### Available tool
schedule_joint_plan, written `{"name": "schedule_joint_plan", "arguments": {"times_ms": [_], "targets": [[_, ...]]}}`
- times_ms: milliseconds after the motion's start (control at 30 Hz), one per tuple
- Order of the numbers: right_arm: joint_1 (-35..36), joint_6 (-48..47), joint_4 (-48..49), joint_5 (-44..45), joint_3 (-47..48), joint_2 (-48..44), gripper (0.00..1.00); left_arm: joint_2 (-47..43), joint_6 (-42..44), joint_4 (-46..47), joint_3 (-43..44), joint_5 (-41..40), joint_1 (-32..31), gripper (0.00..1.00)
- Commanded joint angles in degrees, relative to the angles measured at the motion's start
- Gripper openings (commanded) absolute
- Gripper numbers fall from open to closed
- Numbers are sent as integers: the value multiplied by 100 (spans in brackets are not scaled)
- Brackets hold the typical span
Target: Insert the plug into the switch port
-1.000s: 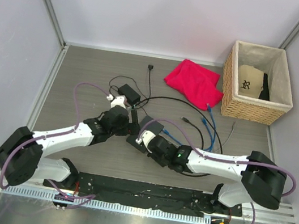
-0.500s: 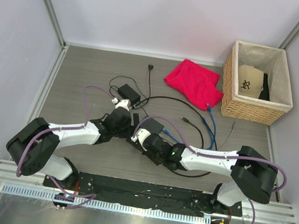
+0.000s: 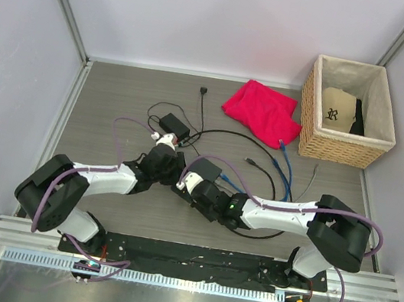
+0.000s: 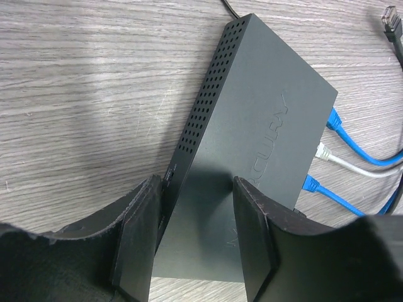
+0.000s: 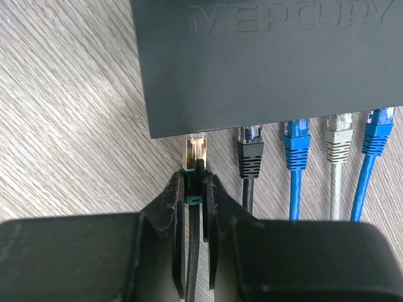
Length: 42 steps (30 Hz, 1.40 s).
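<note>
1. Switch [image 5: 264, 63]: I see it lying flat on the table [image 5: 63, 94]
2. Right gripper [image 5: 195, 189]: jaws pinched on the plug [image 5: 196, 151], tip at the switch's end port, beside four seated cables [image 5: 296, 163]
3. Left gripper [image 4: 192, 211]: fingers straddle the switch's perforated side; I cannot tell whether they clamp it

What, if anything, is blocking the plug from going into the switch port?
Nothing visible. The plug, held in the right gripper, has its tip at the switch edge; the neighbouring black plug sits clear beside it.
</note>
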Motion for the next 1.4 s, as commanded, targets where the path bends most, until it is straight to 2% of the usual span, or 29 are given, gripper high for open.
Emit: {"name": "schedule_joint_plan", "arguments": {"times_ms": [0, 367, 800, 1033, 1233, 1367], "targets": [[23, 115, 253, 199, 224, 24, 1, 170, -101, -60, -156, 196, -11, 52], [14, 107, 218, 524, 286, 59, 1, 109, -75, -139, -182, 371, -11, 52], [23, -94, 271, -47, 523, 59, 1, 144, -162, -139, -138, 740, -11, 52], [23, -192, 42, 111, 751, 6, 1, 153, -461, -191, -130, 1004, -11, 52], [50, -271, 560, 206, 480, 41, 1, 144, -953, -77, -165, 1162, -63, 51], [67, -307, 1272, 383, 198, 59, 1, 117, -1392, 317, -402, 1233, -63, 50]]}}
